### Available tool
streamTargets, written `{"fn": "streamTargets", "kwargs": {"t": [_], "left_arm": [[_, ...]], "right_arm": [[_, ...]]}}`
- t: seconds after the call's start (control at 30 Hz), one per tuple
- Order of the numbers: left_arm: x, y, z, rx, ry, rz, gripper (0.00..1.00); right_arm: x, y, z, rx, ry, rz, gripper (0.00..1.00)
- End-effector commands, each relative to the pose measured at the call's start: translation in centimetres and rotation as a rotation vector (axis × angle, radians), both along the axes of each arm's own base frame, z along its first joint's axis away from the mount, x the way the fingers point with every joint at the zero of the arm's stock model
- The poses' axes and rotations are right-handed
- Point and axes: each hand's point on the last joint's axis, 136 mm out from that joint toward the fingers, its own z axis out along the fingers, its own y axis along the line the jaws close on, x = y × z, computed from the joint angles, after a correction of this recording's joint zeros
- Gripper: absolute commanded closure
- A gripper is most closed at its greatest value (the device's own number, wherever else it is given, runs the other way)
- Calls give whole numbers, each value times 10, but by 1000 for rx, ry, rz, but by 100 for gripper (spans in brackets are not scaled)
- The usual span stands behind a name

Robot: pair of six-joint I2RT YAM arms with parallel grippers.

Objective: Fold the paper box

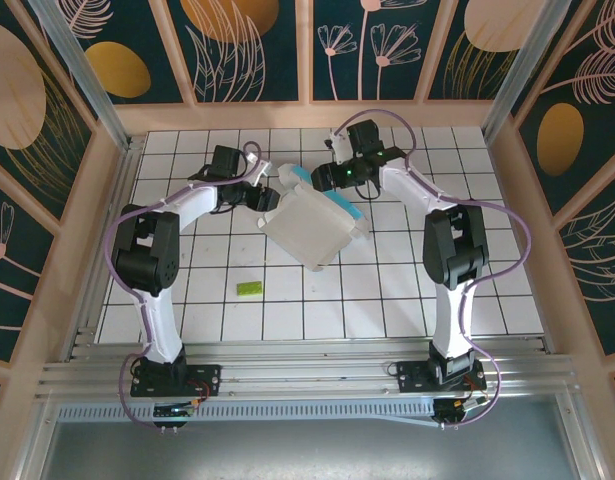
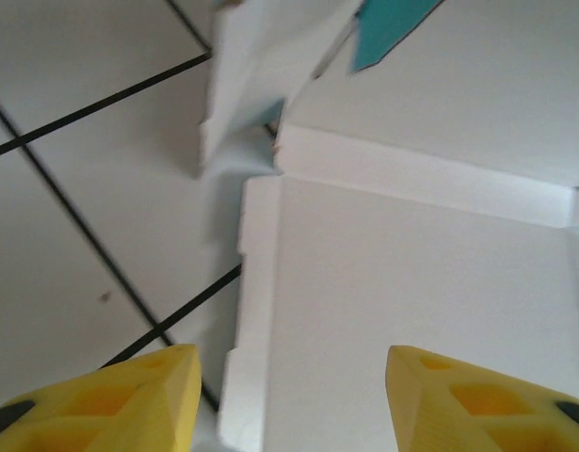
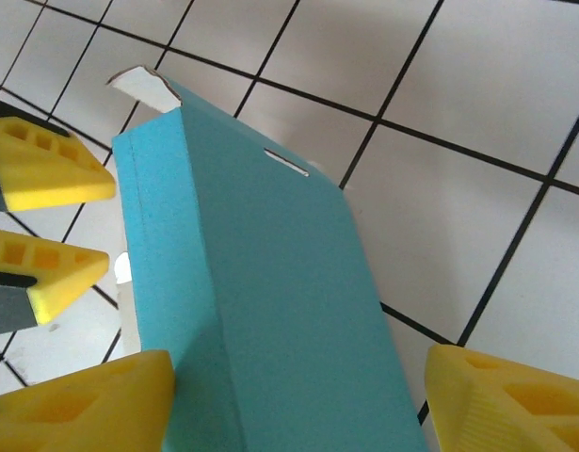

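Observation:
The paper box (image 1: 309,228) lies half-formed at the table's middle, whitish face up, with a light blue wall (image 1: 339,206) raised along its far right side. My left gripper (image 1: 266,197) hovers at the box's far left corner. In the left wrist view it (image 2: 289,400) is open, its yellow fingertips (image 2: 129,395) wide apart over the white panel (image 2: 411,282) and its folded edge. My right gripper (image 1: 323,180) sits at the far end of the blue wall. In the right wrist view it (image 3: 298,410) stands open astride the blue wall (image 3: 270,311), the left pad close against it.
A tiny green piece (image 1: 249,288) lies on the white tiled table (image 1: 387,290) in front of the box. The left gripper's yellow fingers (image 3: 44,174) appear at the left of the right wrist view. Wooden walls enclose the table.

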Motion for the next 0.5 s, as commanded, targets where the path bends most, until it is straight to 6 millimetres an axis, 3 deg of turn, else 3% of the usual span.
{"fn": "streamTargets", "kwargs": {"t": [0.0, 0.13, 0.23, 0.47], "left_arm": [[-3, -17, -3, -89, 39, -17, 47], [6, -14, -29, -47, 109, 63, 50], [13, -19, -50, 20, 140, 83, 52], [11, -34, -78, 90, 171, 57, 58]], "right_arm": [[-11, 5, -8, 17, 82, 44, 28], [-16, 10, 3, 85, 111, 80, 25], [-11, 3, 3, 51, 98, 52, 25], [-11, -1, 14, 89, 105, 54, 21]]}}
